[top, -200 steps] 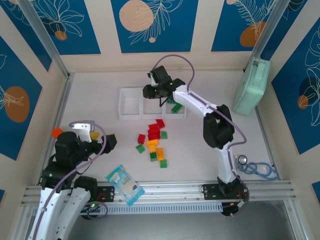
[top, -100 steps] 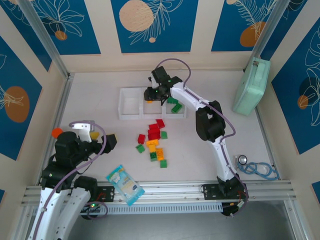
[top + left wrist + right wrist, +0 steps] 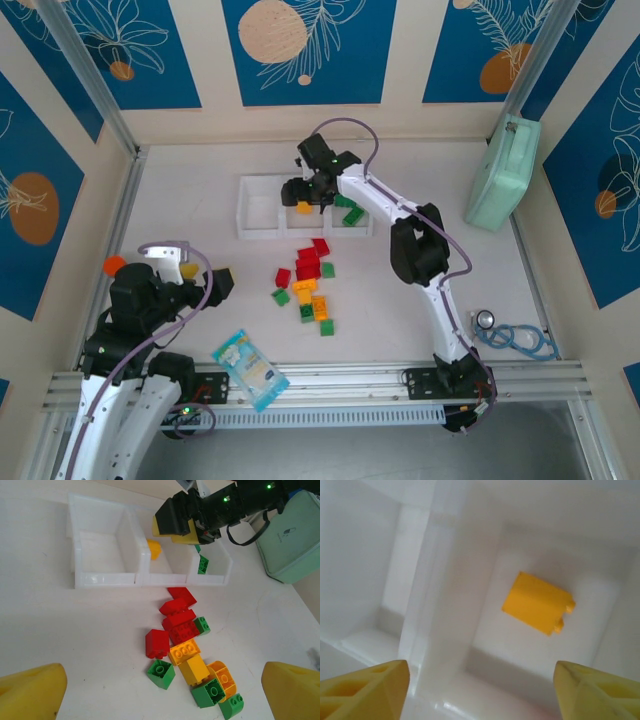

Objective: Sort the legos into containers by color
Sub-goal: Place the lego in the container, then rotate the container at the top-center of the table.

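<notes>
Yellow brick (image 3: 537, 602) lay on the floor of the middle compartment of the white tray (image 3: 107, 580), directly beneath my right gripper (image 3: 307, 193), whose fingers were spread wide and held nothing. My left gripper (image 3: 168, 275) hung wide open and empty too, well apart from the loose pile of red, green and yellow bricks (image 3: 187, 645) just in front of the tray.
</notes>
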You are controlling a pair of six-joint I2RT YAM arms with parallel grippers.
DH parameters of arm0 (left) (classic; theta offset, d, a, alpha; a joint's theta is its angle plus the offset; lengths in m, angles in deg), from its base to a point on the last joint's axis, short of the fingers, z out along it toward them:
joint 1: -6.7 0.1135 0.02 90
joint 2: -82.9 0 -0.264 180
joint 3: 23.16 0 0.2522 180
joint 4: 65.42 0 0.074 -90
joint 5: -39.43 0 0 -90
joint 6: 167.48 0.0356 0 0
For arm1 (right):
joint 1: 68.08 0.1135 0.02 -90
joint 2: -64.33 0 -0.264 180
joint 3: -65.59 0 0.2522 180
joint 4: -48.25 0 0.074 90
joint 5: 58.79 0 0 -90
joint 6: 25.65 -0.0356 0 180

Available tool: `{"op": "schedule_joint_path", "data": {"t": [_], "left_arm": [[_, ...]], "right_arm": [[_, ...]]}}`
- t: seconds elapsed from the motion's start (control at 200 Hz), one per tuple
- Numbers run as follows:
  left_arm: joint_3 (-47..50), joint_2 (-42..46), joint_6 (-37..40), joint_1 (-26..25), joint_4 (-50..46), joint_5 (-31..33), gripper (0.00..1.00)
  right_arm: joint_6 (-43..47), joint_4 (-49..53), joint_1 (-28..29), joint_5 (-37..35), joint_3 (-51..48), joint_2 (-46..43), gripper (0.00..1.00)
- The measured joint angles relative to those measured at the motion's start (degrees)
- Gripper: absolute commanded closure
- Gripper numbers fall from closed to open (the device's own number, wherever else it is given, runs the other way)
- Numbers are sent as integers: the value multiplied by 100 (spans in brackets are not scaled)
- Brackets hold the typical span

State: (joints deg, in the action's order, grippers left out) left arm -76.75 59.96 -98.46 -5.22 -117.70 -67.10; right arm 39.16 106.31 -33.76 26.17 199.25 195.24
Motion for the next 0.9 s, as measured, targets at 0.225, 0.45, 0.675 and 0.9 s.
{"op": "schedule_joint_path", "data": {"t": [0.225, 0.45, 0.675, 0.9], "left_arm": [[0, 0, 0, 0, 0, 0, 1], [0, -2, 0, 0, 0, -17, 1], [4, -11, 0, 0, 0, -61, 0], [4, -15, 0, 0, 0, -61, 1]], "right_arm": [[-671, 149, 149, -319, -1368, -1488, 17], [-920, -544, 181, -369, -3045, -2583, 20], [-1005, -748, -9, -295, -3556, -2524, 21], [-1224, -1078, -367, -37, -4015, -2483, 21]]}}
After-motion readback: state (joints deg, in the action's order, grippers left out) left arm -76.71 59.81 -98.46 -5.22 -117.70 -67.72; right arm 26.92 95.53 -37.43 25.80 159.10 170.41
